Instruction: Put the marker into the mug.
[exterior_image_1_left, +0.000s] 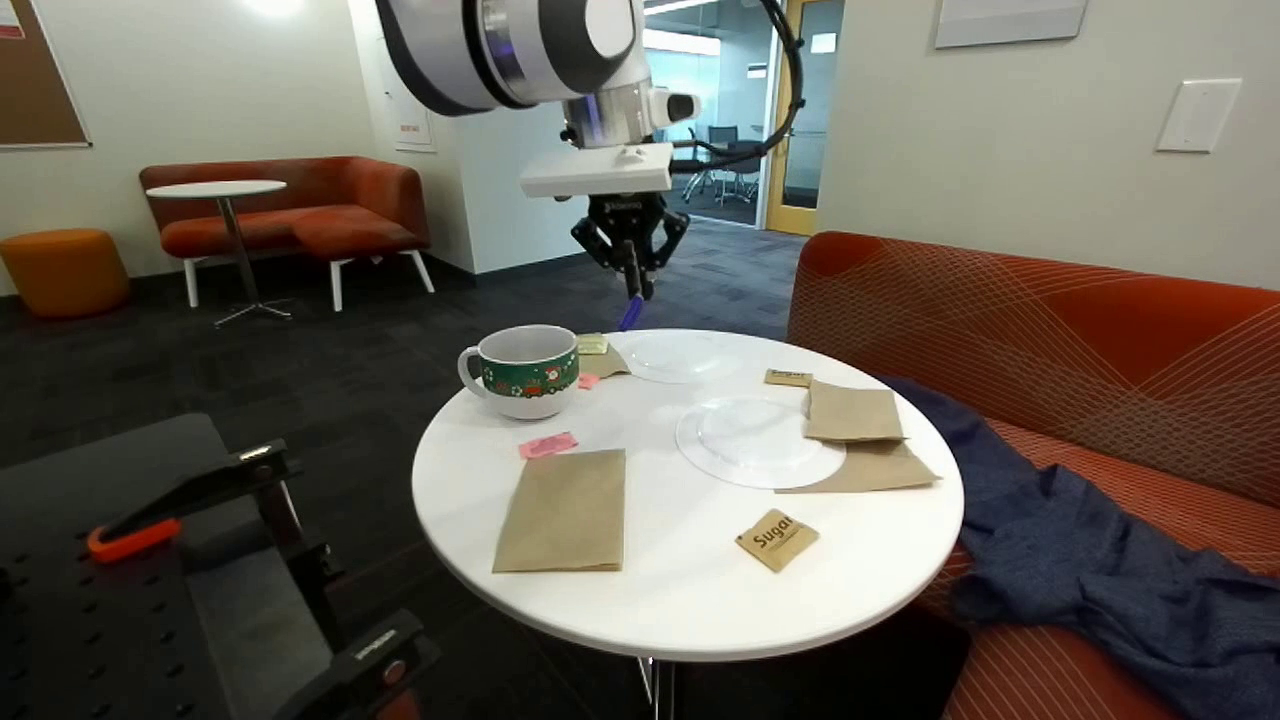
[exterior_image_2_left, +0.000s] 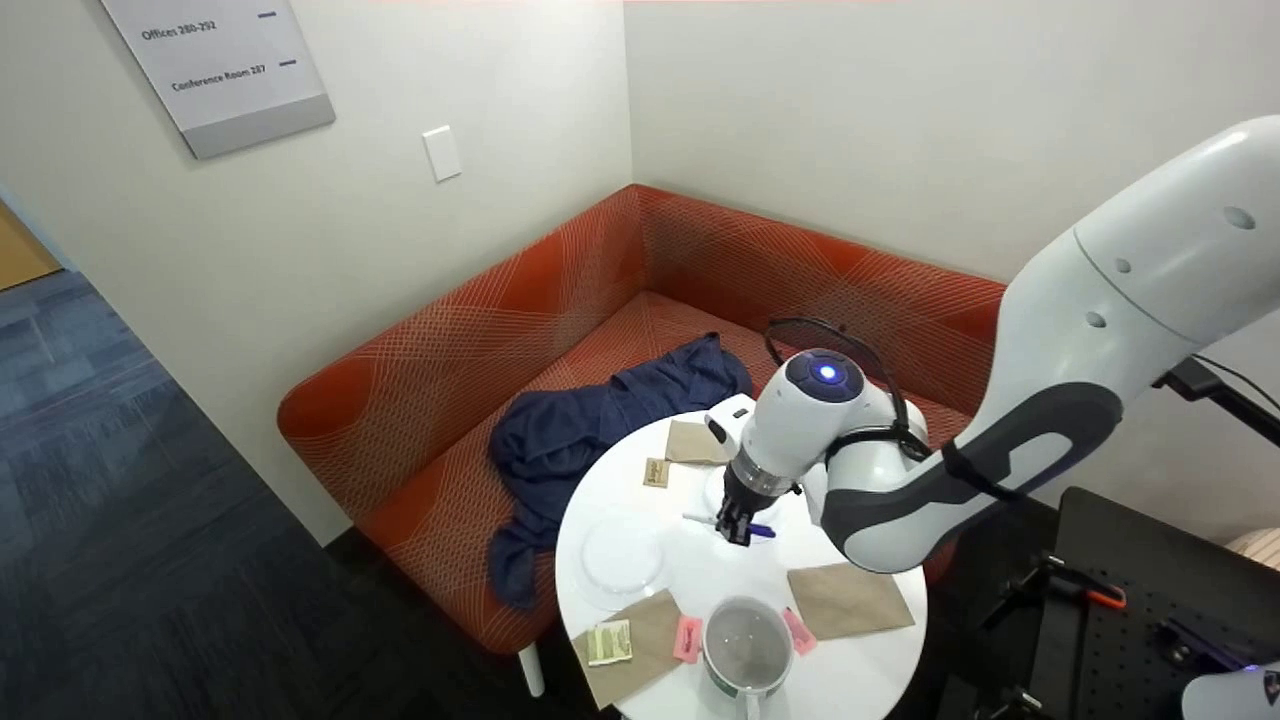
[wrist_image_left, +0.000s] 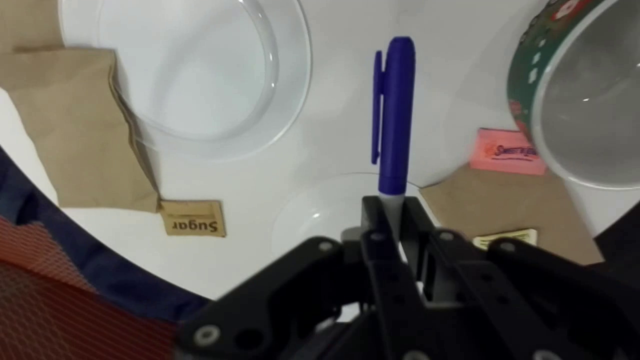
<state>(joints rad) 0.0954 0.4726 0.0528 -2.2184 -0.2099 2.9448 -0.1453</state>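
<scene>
In the wrist view, a clear plate (wrist_image_left: 215, 75) is seen well left of the mug (wrist_image_left: 525, 85). Nearer the mug, same side, the marker (wrist_image_left: 397, 115) is pinched by the gripper (wrist_image_left: 392, 220), fingers clamped on the white barrel. If it gets twisted in that narrow hold, it could be dropped onto the pink packet (wrist_image_left: 509, 150) beside the mug. It looks kinda crosswise, so the mug's rim might get bumped if approached too low.

Soft light, faint shadows — glints on a clear plate (wrist_image_left: 200, 70).
</scene>
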